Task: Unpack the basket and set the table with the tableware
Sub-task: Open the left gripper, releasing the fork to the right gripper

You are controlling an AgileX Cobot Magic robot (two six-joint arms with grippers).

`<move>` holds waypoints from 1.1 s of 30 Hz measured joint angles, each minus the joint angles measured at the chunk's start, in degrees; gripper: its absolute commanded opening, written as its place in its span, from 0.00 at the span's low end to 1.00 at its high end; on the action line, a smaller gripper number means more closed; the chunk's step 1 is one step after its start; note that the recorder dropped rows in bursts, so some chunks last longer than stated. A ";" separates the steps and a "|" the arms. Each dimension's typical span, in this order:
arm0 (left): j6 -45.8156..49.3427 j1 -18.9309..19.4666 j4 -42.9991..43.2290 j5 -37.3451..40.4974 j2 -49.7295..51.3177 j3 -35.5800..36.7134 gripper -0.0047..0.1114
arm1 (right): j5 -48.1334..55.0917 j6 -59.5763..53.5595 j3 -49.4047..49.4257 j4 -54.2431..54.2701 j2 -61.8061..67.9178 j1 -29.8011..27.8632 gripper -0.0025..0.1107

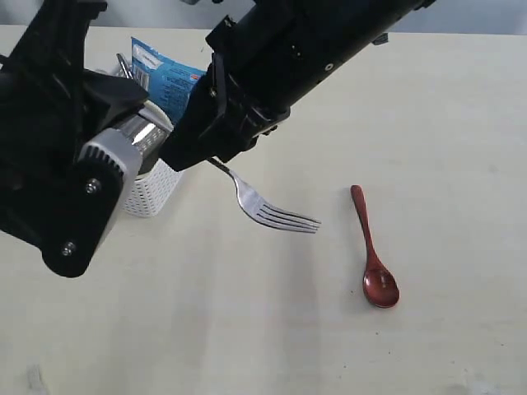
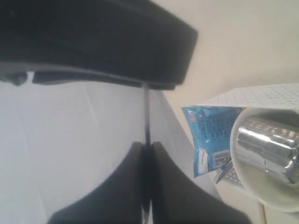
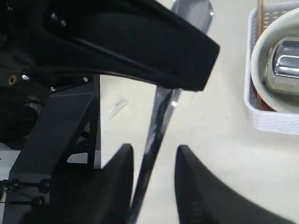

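Observation:
A steel fork (image 1: 273, 212) hangs above the table (image 1: 428, 123), tines toward the dark red spoon (image 1: 372, 247) lying flat. My left gripper (image 2: 146, 151) is shut on the fork's thin handle (image 2: 145, 112). My right gripper (image 3: 154, 154) is open, its jaws on either side of the same handle (image 3: 160, 116), which rests against one finger. The white basket (image 1: 152, 196) stands at the left, holding the cream bowl (image 3: 259, 60) with the steel cup (image 3: 282, 65) lying in it. A wooden chopstick (image 3: 259, 18) stands behind the bowl.
A blue snack packet (image 1: 165, 78) leans in the basket's far side. Both black arms (image 1: 272, 58) crowd the space above the basket. Bare tabletop stretches from the spoon to the right and front edges.

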 measured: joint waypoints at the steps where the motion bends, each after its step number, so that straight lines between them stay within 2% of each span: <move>1: 0.00 0.00 -0.13 -0.16 0.00 0.00 0.04 | 0.13 0.35 0.00 0.00 0.00 0.00 0.04; 6: 0.00 0.00 -0.39 -0.82 0.00 0.00 0.04 | -0.43 1.84 0.00 -0.83 0.00 0.35 0.02; 8: 0.00 0.00 -0.49 -0.56 0.00 0.12 0.10 | -1.18 2.54 0.00 -1.07 0.00 0.84 0.02; 10: 0.00 0.00 -0.54 -0.33 0.00 0.19 0.25 | -1.90 3.36 0.00 -1.43 0.00 1.49 0.02; 12: -0.30 0.00 -0.54 -0.85 0.00 0.19 0.47 | -2.98 4.22 0.00 -1.32 0.00 2.21 0.02; 13: -0.60 0.00 -0.54 -0.98 0.00 0.19 0.61 | -3.22 4.71 0.00 -1.32 0.00 2.50 0.02; 15: -1.40 0.00 -0.54 -1.25 0.00 0.19 0.71 | -3.90 5.92 0.00 -1.32 0.00 2.94 0.02; 17: -2.59 0.00 -0.54 -1.37 0.00 0.19 0.71 | -4.62 7.48 0.00 -1.32 0.00 2.94 0.02; 19: -4.00 0.00 -0.54 -1.37 0.00 0.19 0.65 | -5.81 9.32 0.00 -1.58 0.00 2.94 0.02; 23: -5.22 0.00 -0.63 1.12 -1.04 0.19 0.55 | -12.07 22.56 0.00 -9.33 0.00 2.97 0.02; 28: -8.32 0.00 -0.63 6.05 -5.58 0.19 0.57 | -18.29 43.75 0.00 -22.54 0.09 2.97 0.02; 33: -14.09 0.00 -0.63 8.69 -11.79 0.19 0.58 | -22.52 57.36 0.28 -25.58 1.99 3.58 0.02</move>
